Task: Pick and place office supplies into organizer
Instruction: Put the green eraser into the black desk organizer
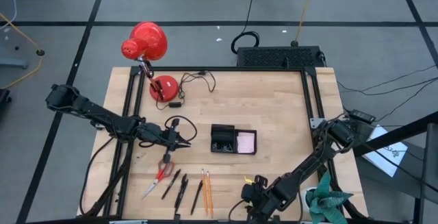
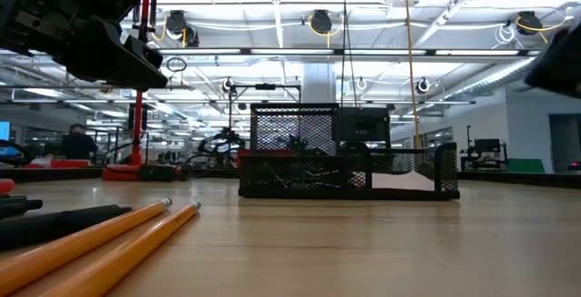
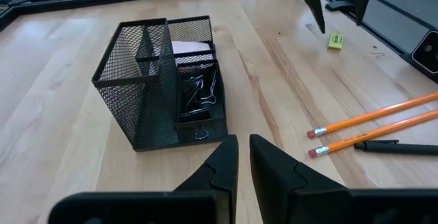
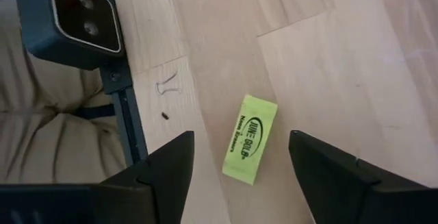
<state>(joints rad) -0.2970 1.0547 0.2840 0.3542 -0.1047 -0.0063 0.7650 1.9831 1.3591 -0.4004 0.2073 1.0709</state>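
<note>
orange wooden pencils (image 2: 100, 242) cut off at low view's edge, small yellow eraser's (image 4: 250, 139) print too small to read

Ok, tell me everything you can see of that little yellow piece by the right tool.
The yellow piece is a small flat rectangular block, apparently an eraser, lime-yellow with dark printed lettering. It lies flat and slanted on the bare wooden table, near the front edge, touching nothing else. The right tool hangs open above it, fingers either side.
</note>
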